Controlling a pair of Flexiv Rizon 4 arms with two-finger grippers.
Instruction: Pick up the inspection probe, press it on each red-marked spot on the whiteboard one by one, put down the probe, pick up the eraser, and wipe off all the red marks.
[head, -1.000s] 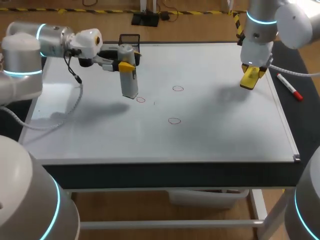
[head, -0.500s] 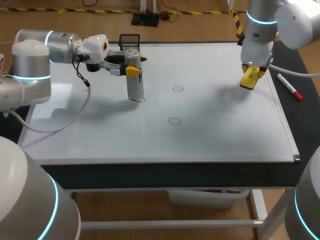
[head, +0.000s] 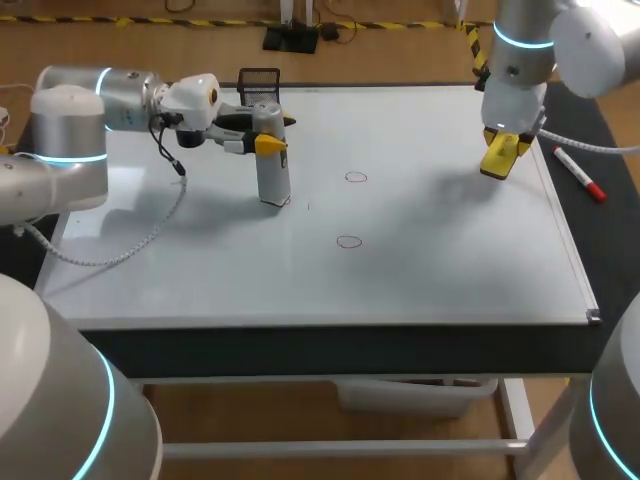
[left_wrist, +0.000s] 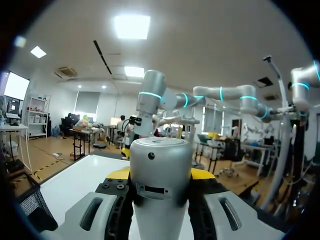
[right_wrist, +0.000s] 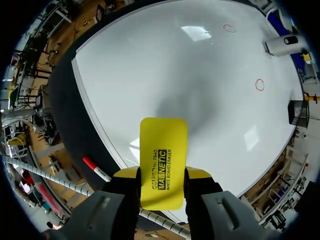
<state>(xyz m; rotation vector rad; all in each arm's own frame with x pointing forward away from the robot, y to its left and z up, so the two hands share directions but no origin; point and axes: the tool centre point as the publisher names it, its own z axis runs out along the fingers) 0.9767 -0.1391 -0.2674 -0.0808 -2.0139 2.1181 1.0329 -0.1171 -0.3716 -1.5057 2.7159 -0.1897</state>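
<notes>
Head view: marker (head: 580, 175) lies beside the whiteboard (head: 420, 270); left fingers (head: 268, 143) clamp the upright probe (head: 273, 182), right fingers (right_wrist: 196, 174) clamp the eraser (head: 494, 167).

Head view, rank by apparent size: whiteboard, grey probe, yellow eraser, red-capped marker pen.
1. white rectangular whiteboard, by far the largest.
2. grey cylindrical probe.
3. yellow rectangular eraser and white marker pen with red cap: not ranked. The eraser is bulkier and the pen longer but thinner, and the eraser may be nearer the camera.
</notes>
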